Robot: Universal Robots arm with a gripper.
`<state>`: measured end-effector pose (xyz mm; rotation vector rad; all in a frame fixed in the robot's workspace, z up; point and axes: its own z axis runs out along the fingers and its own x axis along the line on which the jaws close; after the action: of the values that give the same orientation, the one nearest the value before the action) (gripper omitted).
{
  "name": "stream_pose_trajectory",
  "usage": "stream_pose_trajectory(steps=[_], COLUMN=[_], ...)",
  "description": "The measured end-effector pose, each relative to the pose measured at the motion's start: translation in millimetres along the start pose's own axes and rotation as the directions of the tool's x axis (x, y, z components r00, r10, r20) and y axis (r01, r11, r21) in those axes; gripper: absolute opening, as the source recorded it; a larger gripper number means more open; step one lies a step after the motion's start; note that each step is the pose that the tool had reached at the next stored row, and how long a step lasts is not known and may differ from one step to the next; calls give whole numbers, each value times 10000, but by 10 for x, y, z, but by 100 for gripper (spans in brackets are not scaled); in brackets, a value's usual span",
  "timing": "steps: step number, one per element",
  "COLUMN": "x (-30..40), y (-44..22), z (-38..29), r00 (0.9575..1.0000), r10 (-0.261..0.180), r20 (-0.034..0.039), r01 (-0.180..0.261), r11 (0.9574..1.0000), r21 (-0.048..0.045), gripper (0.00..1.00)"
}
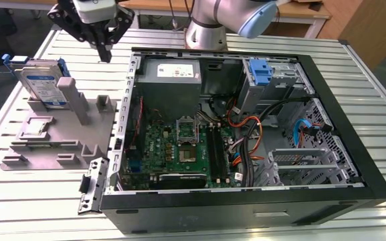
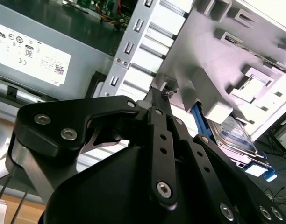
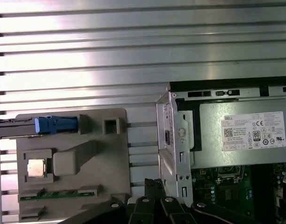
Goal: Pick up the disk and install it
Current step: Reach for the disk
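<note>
The disk [image 1: 42, 85] stands on edge in a slot of the grey holder [image 1: 52, 145], at the exterior view's left, silver with a white-and-blue label and blue rails. In the second wrist view the disk [image 2: 236, 133] lies behind the holder's posts. In the first wrist view its blue rail [image 3: 55, 125] is seen edge-on. My gripper [image 1: 104, 54] hangs above the table between the disk and the open computer case [image 1: 354, 125], a little behind the disk. Its black fingers [image 2: 158, 100] are closed together with nothing held; the fingertips [image 3: 154, 183] point down beside the case wall.
The grey holder [image 3: 110, 154] also carries a processor chip [image 3: 36, 168] and a memory stick [image 3: 59, 194]. Inside the case sit a grey power supply [image 1: 169, 75], a motherboard [image 1: 179, 150], cables and a bare blue bracket [image 1: 260, 73] in the drive bay.
</note>
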<state>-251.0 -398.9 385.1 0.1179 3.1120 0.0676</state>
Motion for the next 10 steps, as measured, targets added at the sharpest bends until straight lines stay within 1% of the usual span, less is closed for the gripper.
stream_pose_trajectory(steps=[5, 10], x=[133, 250], y=[-11, -20], z=[10, 18], r00=[10000, 10000], r10=[0, 0], r20=[1, 0], r01=[0, 0], r11=[10000, 10000], r21=[-1, 0], gripper=[11, 11])
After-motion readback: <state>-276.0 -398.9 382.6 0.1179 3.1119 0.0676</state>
